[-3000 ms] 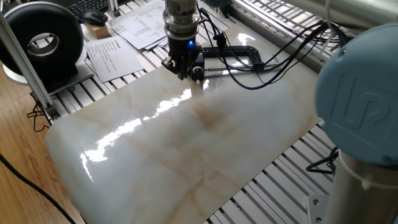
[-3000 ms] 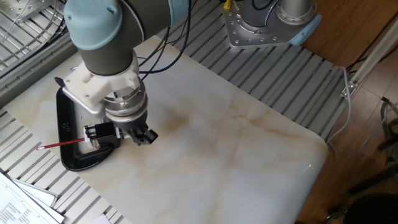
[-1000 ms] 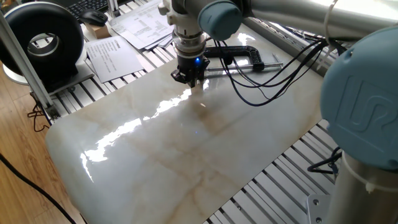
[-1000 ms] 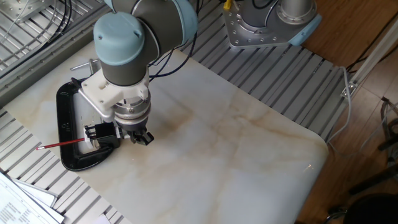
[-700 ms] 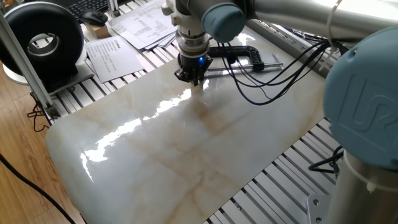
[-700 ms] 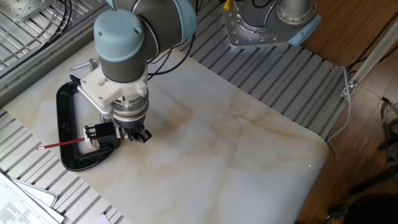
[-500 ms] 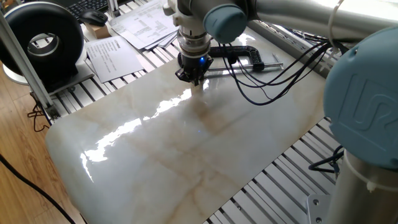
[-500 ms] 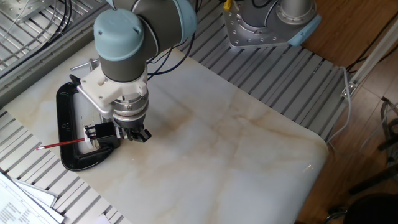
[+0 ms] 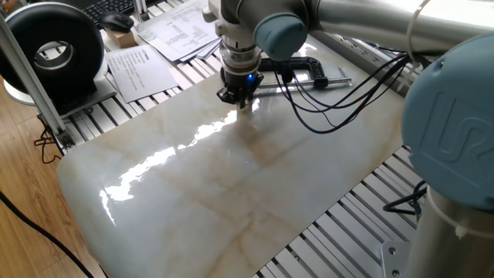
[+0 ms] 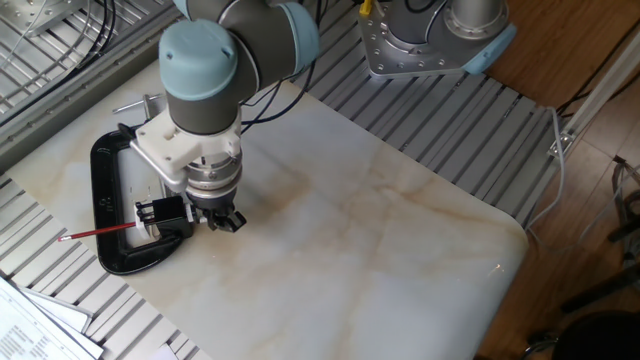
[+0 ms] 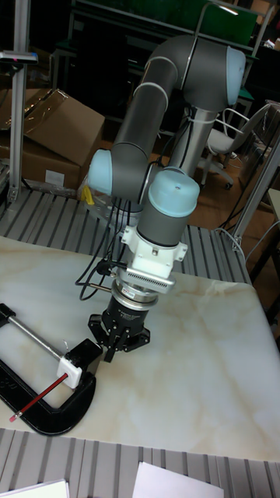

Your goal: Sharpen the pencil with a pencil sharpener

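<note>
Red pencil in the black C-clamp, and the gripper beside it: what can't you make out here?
- Red pencil tip: hidden inside the small sharpener block, other fixed view.
- Gripper jaws: dark, too small, one fixed view.
- Black C-clamp: partly behind the arm, one fixed view; pencil unseen there.

One of nearly everything on my screens.

I count one pencil [image 10: 98,231], red, and one pencil sharpener [image 10: 160,211] that it pokes into. One black clamp [image 10: 110,222] holds that sharpener at the edge of the one marble slab [image 10: 400,260]. One arm with one gripper [image 10: 224,220] shows in all three views. Off the slab I make out one black round fan [image 9: 52,52], one keyboard [image 9: 116,8], one mouse [image 9: 118,22] and several loose paper sheets [image 9: 143,68], too overlapped for an exact number. One cardboard box [image 11: 54,136] and one office chair [image 11: 250,136] sit behind.
</note>
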You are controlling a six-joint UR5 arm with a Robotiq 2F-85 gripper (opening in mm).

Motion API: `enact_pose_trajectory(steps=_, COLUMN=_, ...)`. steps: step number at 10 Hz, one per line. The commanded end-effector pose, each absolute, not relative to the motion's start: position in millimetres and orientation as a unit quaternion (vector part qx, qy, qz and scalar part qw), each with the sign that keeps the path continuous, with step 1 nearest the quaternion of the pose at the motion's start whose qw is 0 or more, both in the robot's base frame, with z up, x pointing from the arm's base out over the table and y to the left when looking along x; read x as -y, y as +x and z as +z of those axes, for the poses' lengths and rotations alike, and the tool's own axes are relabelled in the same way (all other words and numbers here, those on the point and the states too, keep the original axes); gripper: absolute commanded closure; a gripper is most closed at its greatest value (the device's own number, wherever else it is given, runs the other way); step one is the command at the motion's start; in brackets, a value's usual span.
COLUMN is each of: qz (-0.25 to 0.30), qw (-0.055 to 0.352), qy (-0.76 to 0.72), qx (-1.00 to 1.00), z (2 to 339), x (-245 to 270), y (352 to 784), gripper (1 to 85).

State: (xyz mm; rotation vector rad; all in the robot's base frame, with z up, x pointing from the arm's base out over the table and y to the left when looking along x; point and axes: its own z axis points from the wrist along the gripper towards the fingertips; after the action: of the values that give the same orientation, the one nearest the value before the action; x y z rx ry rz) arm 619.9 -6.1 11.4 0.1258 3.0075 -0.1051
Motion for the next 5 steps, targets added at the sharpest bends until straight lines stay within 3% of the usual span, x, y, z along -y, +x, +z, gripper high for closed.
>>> enact_pose_trajectory(steps=1, qz=-0.031, qw=0.076, qy=0.041, qx=-0.996, z=8.6, x=6.8, y=618.1, gripper=84.0)
enact_pose_trajectory(steps=5, qz=-0.031, qw=0.080, qy=0.028, qx=-0.996, z=16.9, x=20.4, y=613.4, gripper=84.0)
